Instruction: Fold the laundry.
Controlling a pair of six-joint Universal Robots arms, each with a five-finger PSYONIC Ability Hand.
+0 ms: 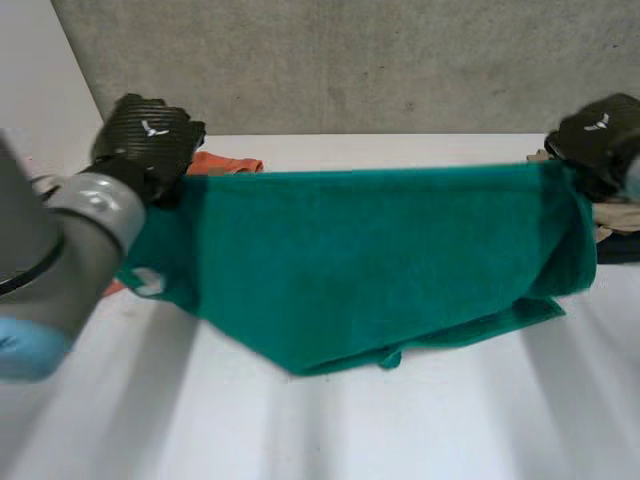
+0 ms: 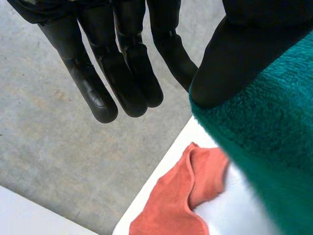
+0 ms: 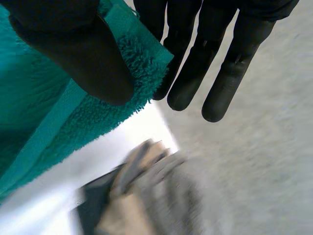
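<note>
Behind the white table (image 1: 400,420) we see a rough, mottled grey concrete wall (image 1: 350,60). Stretched across the middle of the scene is the green towel (image 1: 370,260), thick and loopy in its pile. It is held up by its two upper corners so that the top edge runs nearly straight from left to right. The left hand (image 1: 148,140) has the left corner. Its thumb (image 2: 244,54) is clamped down on the terry, while its fingers (image 2: 132,73) hang straight beside the cloth. The right hand (image 1: 598,140) pinches the right corner between thumb and fingers, just where a flat woven band (image 3: 44,132) borders the fuzzy pile. Below, the towel hangs doubled, and its lower edges slope to a blunt point near the centre. We cannot tell whether that point touches the table. A small white label (image 1: 147,281) shows near the left edge. At the far left, a thin orange cloth (image 1: 225,163) lies crumpled at the table's rim. At the far right sits a heap of beige and dark clothes (image 1: 615,225). Open white surface spreads on the near side, below the towel.
</note>
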